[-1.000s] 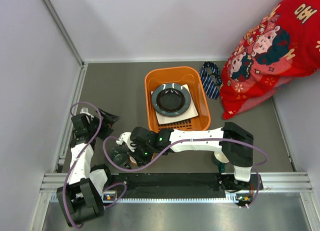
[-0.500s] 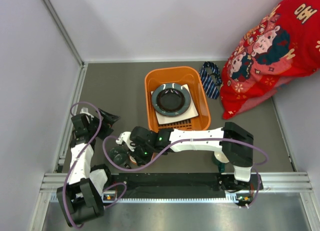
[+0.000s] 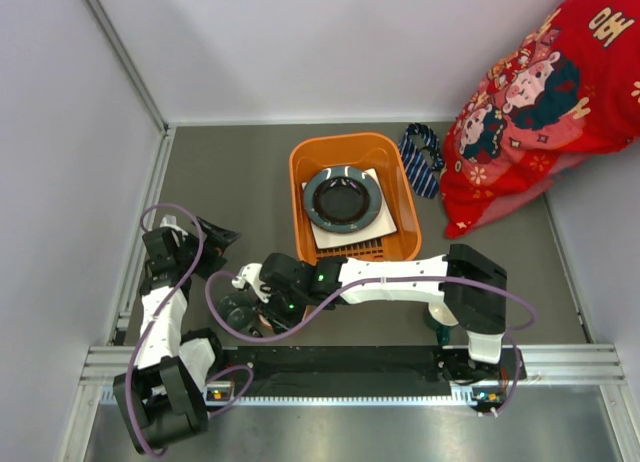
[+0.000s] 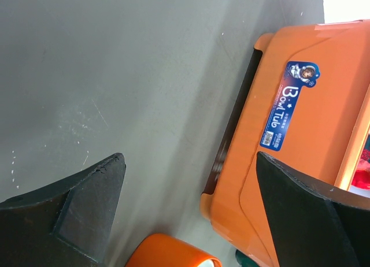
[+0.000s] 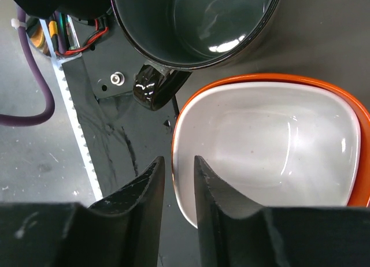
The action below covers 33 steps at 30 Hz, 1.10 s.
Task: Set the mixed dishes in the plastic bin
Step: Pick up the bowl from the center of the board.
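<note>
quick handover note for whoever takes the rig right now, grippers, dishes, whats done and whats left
Left gripper: open, empty, pointed toward the side wall of the plastic bin.
Right gripper: jaws narrowly apart at the rim of the orange bowl; whether it grips the rim is unclear.
Done: the white square plate lies in the bin, with the round blue-grey plate on top of it.
Left: the orange bowl and the dark cup beside it, both outside the bin near the arm bases. A cream mug is partly in view.
</note>
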Each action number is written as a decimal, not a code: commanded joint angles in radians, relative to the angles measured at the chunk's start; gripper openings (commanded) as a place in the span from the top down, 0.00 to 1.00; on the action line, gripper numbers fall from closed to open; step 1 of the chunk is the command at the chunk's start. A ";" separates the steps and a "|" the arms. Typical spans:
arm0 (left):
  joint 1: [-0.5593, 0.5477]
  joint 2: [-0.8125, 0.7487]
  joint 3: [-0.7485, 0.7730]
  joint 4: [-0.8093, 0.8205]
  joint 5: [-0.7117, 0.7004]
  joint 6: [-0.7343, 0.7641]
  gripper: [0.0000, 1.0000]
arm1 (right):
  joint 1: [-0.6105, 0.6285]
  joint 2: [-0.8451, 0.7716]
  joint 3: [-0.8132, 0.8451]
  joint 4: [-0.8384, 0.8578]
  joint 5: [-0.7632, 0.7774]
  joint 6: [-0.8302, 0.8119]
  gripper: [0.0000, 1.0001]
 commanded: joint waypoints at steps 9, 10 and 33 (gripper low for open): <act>0.006 0.002 0.000 0.047 0.003 0.009 0.01 | 0.018 0.007 0.053 0.014 -0.011 -0.003 0.83; 0.006 0.002 0.001 0.045 0.003 0.009 0.01 | 0.016 0.009 0.055 0.014 -0.011 -0.003 0.85; 0.006 -0.001 -0.006 0.041 -0.002 0.011 0.01 | 0.016 -0.040 0.058 0.005 0.025 -0.002 1.00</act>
